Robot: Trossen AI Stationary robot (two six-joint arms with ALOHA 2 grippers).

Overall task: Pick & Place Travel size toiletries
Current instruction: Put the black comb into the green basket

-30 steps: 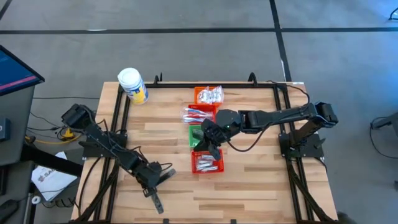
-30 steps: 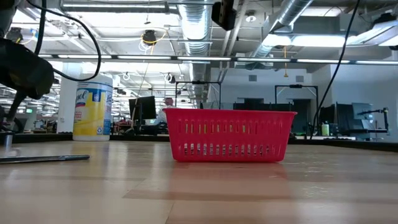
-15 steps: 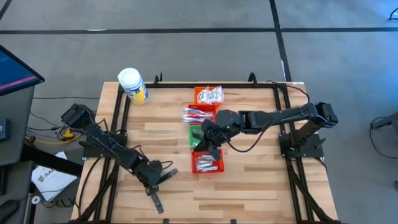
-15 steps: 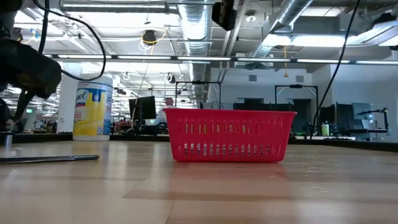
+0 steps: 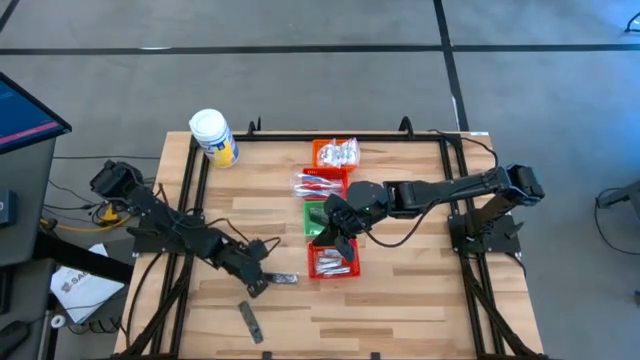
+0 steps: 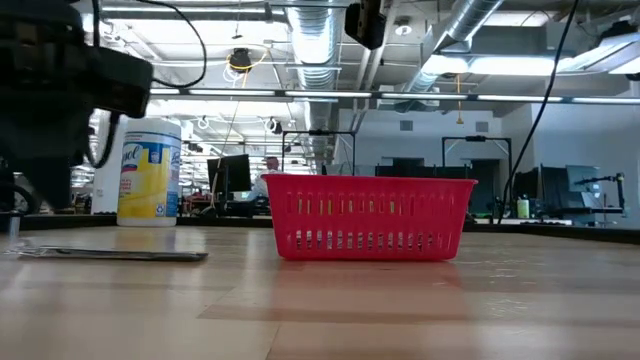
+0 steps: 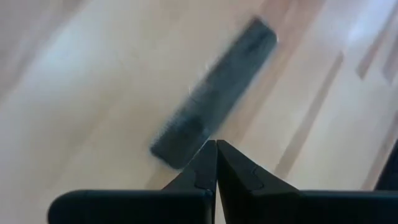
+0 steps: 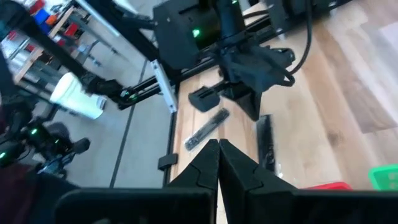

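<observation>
A dark flat strip (image 5: 284, 279) (image 7: 214, 93) lies flat on the wood just ahead of my left gripper (image 5: 264, 285) (image 7: 216, 144), which is shut and slants down at the near left. A second dark strip (image 5: 248, 320) lies nearer the front edge. My right gripper (image 5: 335, 238) (image 8: 218, 144) hangs shut above the red basket (image 5: 335, 262), which holds small silvery tubes. Behind it stand a green basket (image 5: 315, 218), a second red basket with toothbrushes (image 5: 320, 183) and an orange basket (image 5: 335, 153) with sachets. My left gripper's shut fingertips stand at the end of the dark strip (image 7: 177, 142) that is nearest to them, coming slanting down from the table's left. Whether they touch it I cannot tell. The strip lies flat on the table.
A large white jar with a yellow label (image 5: 213, 137) (image 6: 148, 172) stands at the far left corner. Black frame rails (image 5: 330, 135) run along the table's far edge and sides. Bare wood lies at the near right. The red basket (image 6: 368, 218) fills the middle of the low view.
My left gripper has moved toward the table's right edge, risen a little and tipped. The dark strip by its fingertips has slid along the table toward the right and now shows clear of the gripper. The second strip and my right gripper have kept still.
</observation>
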